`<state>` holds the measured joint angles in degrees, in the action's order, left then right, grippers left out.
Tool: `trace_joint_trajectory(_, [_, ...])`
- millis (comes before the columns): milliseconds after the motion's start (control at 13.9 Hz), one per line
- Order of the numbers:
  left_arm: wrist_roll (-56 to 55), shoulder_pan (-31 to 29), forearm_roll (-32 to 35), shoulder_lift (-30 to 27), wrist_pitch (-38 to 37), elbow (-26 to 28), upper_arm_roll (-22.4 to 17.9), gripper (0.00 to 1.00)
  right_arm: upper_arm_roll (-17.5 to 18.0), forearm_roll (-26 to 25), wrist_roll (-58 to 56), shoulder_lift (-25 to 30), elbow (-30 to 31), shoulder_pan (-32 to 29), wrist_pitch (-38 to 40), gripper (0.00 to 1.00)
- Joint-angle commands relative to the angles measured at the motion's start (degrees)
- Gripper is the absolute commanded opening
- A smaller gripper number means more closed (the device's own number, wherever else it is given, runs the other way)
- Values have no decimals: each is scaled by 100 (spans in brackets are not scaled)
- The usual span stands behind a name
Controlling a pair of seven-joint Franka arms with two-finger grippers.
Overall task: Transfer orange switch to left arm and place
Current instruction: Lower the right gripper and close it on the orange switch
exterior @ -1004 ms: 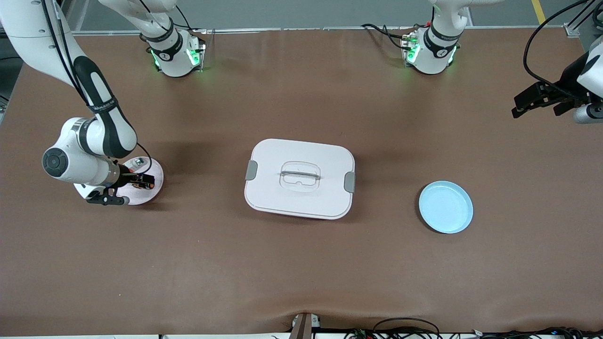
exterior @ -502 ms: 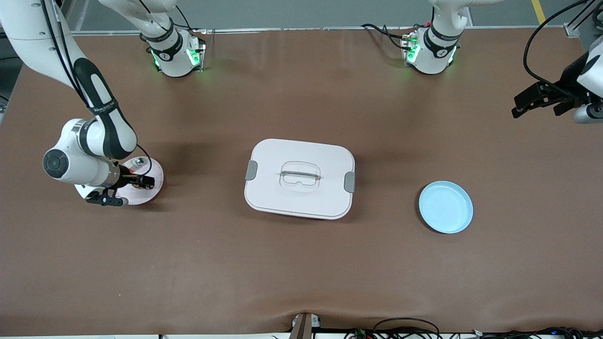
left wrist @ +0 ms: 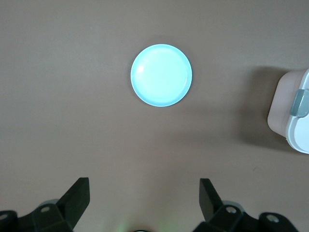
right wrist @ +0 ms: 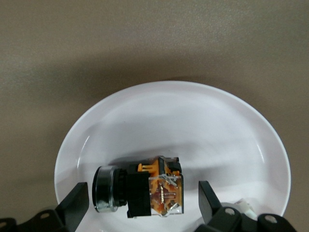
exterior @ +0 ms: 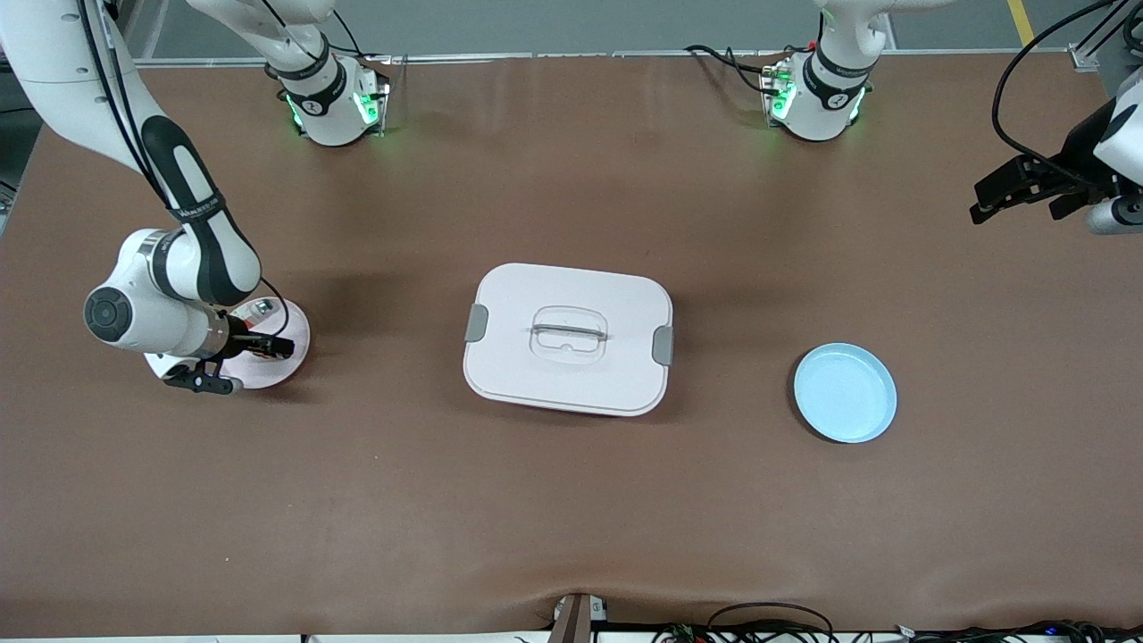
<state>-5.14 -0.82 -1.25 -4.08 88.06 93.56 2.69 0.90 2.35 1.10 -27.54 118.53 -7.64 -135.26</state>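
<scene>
The orange switch (right wrist: 145,191) lies on its side on a white plate (right wrist: 193,121), its round cap toward one finger. My right gripper (right wrist: 141,198) hangs low over it, open, one finger on each side and neither touching. In the front view that gripper (exterior: 272,346) is over the white plate (exterior: 290,362) at the right arm's end of the table and covers most of the switch. My left gripper (exterior: 1018,201) waits open and empty in the air at the left arm's end; from its wrist its gripper (left wrist: 143,186) is over bare table. The box (exterior: 568,338) sits mid-table.
A light blue plate (exterior: 845,393) lies between the box and the left arm's end, also seen as the blue plate (left wrist: 161,75) with a corner of the box (left wrist: 292,116). A small silvery part (exterior: 262,308) lies on the white plate's rim side (right wrist: 244,208).
The right arm has barely moved, its gripper still over the white plate around the switch. The left arm has not moved.
</scene>
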Motion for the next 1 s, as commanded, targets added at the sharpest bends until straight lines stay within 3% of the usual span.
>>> trace_joint_trajectory(0, [136,-24,98,74,-113,-153,12,100,33,64,92,-67,-102,-45,17,100])
trace_joint_trajectory(143, [144,-24,98,74,-122,-153,12,100,33,64,101,-67,-102,-62,69,100])
trace_joint_trajectory(215, [136,-24,98,74,-113,-153,12,100,33,64,92,-59,-111,-45,174,75])
trace_joint_trajectory(287, [144,-24,98,74,-113,-153,12,100,42,64,109,-59,-129,-54,245,24])
trace_joint_trajectory(359, [144,-24,98,74,-122,-153,12,100,42,90,153,-59,-164,-54,272,0])
trace_joint_trajectory(717, [144,-32,98,74,-122,-153,12,100,51,99,329,-59,-243,-62,455,0])
trace_joint_trajectory(933, [144,-24,81,74,-87,-153,12,100,42,676,592,-50,-917,-10,1936,0])
